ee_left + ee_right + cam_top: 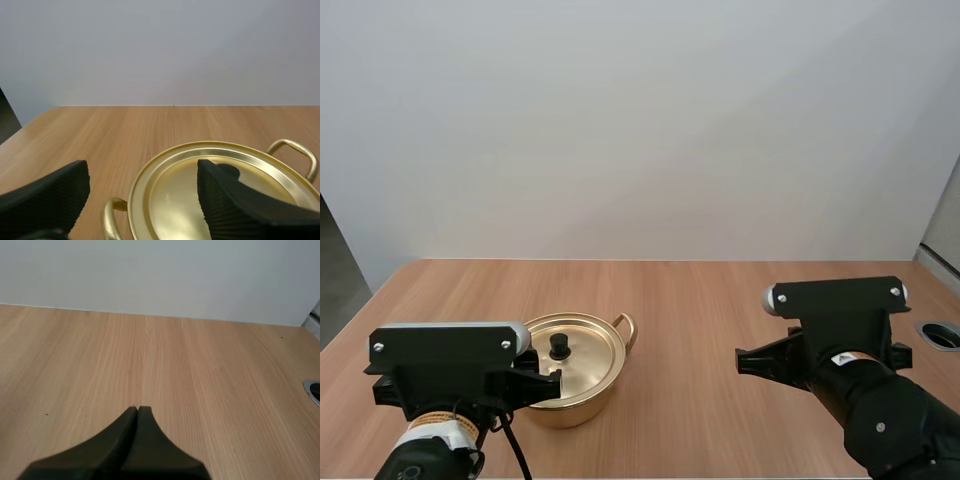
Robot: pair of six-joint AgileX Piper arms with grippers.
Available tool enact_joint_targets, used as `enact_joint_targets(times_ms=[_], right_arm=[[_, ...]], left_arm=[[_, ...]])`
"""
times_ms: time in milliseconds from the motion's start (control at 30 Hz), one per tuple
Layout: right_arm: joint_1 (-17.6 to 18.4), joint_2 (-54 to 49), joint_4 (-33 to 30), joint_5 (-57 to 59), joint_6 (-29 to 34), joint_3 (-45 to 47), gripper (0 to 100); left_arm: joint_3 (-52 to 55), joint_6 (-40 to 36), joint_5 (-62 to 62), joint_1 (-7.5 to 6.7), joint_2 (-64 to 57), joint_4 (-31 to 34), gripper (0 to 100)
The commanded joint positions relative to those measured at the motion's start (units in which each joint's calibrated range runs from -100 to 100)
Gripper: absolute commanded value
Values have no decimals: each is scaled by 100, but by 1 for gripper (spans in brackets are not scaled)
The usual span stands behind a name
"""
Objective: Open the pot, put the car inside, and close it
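From the left wrist, the left gripper (142, 172) is spread wide and holds nothing. One finger (235, 210) hangs over the gold lid (175, 195). The other is beside the pot (112, 215), over the table (150, 125). The lid sits on the pot and hides the inside.

From the right wrist, the right gripper (137, 411) is squeezed together with nothing in it, over the table.

From above, the pot stands on the table's left side, close to the left gripper and well apart from the right gripper.

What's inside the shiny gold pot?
The pot is closed: its lid sits flat on top, with a black knob in the middle. The lid covers the whole opening, so whatever is inside, if anything, is hidden.
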Motion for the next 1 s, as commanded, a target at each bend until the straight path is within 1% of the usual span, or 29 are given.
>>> enact_joint_targets(times_ms=[0,100,167,233,333,367,400,467,533,667,700,967], right_arm=[[4,1,214,-712,7,460,0],[4,1,315,-792,-24,694,0],[4,1,367,-904,-325,694,0],[4,1,369,-776,-561,694,0],[40,1,827,-526,-1092,694,0],[60,1,958,-480,-1171,694,0],[76,1,1070,-492,-1182,694,0],[230,-151,1208,-666,-1182,694,0],[403,-527,1224,-714,-1143,694,0],[608,-1921,1209,-696,-1034,694,0],[613,-2070,1170,-696,-1001,694,0],[590,-1789,1218,-1539,-783,694,0]], left_arm=[[0,-828,-76,79,0,675,100],[0,-828,-79,170,0,675,100],[0,-828,-79,196,0,675,100],[0,-828,-79,196,0,675,100],[0,-828,-79,196,0,675,100],[0,-828,-79,196,0,675,100],[0,-828,-79,196,0,675,100],[0,-828,-79,196,0,675,100],[0,-828,-79,196,0,675,100],[0,-828,-79,196,0,675,100],[0,-828,-79,196,0,675,100],[0,-828,-79,196,0,675,100]])
